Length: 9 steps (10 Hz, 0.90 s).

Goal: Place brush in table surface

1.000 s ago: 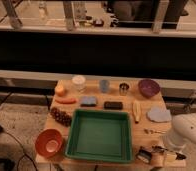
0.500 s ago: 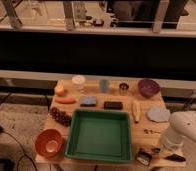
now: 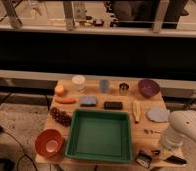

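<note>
The brush (image 3: 144,158) has a dark blocky head with pale bristles and lies at the front right corner of the table surface (image 3: 141,137). Its thin pale handle (image 3: 176,160) points right, past the table's edge. My gripper (image 3: 158,153) is at the end of the white arm (image 3: 183,129). It hangs low over that corner, right at the brush, over the handle. I cannot see whether it holds the brush.
A big green tray (image 3: 98,150) fills the table's front middle, with an orange bowl (image 3: 50,142) to its left. Behind them are grapes (image 3: 61,116), a carrot (image 3: 66,100), cups, a blue sponge (image 3: 88,101), a banana (image 3: 136,110), a purple bowl (image 3: 149,87) and a small metal utensil (image 3: 150,131).
The arm has shifted slightly left and down at the front right corner. The brush head sits a little lower and nearer the table's front edge.
</note>
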Each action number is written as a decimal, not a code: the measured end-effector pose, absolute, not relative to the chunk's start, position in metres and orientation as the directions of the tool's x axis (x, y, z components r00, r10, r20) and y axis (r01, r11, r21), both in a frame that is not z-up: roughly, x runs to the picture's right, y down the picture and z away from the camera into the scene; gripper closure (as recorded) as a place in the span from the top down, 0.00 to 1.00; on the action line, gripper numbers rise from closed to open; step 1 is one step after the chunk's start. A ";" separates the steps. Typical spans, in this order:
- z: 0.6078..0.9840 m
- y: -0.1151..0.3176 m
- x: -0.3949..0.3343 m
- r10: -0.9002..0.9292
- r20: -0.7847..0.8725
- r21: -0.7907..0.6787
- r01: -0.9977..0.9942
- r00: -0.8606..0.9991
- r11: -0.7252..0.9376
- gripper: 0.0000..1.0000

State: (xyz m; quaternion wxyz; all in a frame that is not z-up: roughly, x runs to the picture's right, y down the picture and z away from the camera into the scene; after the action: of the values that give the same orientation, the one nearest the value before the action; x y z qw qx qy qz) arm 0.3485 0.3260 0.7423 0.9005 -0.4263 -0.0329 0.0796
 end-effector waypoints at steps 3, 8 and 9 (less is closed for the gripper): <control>0.726 0.313 0.351 0.181 0.000 -0.731 -0.123 0.983 0.671 0.00; 0.695 0.281 0.368 0.219 0.034 -0.665 -0.142 0.975 0.733 0.00; 0.680 0.268 0.371 0.225 0.051 -0.643 -0.141 0.973 0.753 0.00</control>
State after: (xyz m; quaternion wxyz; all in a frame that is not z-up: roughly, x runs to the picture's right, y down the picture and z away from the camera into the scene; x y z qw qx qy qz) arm 0.3712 0.2679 0.6796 0.9341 -0.3376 -0.0625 0.0979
